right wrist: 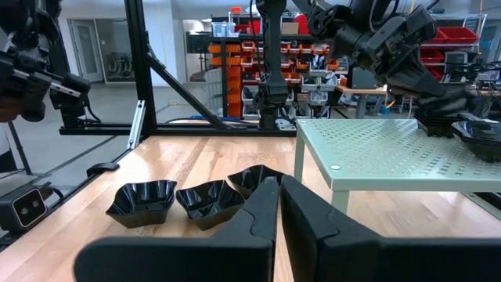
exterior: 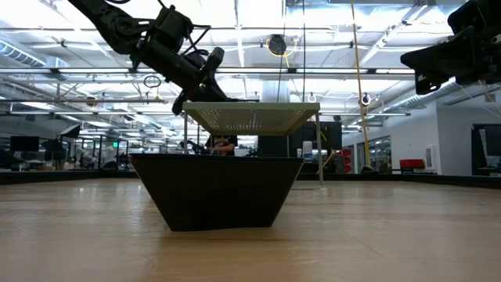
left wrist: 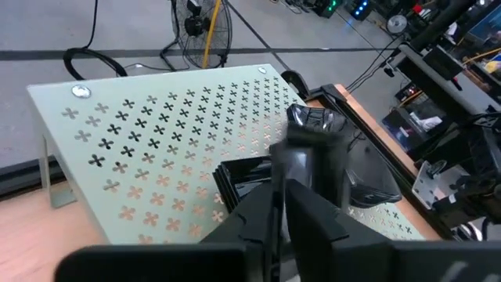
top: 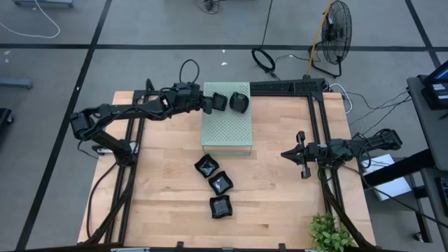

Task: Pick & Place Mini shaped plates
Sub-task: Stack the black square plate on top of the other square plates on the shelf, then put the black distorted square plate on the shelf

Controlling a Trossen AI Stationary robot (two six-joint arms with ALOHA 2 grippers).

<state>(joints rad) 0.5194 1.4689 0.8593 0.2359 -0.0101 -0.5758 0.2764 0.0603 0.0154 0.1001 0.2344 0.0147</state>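
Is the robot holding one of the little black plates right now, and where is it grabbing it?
I cannot tell. The left gripper is over a black plate on the green box. The right gripper holds nothing.

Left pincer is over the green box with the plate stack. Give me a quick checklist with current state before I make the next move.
1. Left pincer over the pale green box: ok.
2. Square plate stack resting on the box top: ok.
3. Left pincer clear of the stack: cannot tell, its fingers hide the contact.
4. Rounded plate on the box's far end, beside the stack: ok.
5. Three plates left on the table in front of the box: ok.
6. Right pincer parked shut at the right side, empty: ok.
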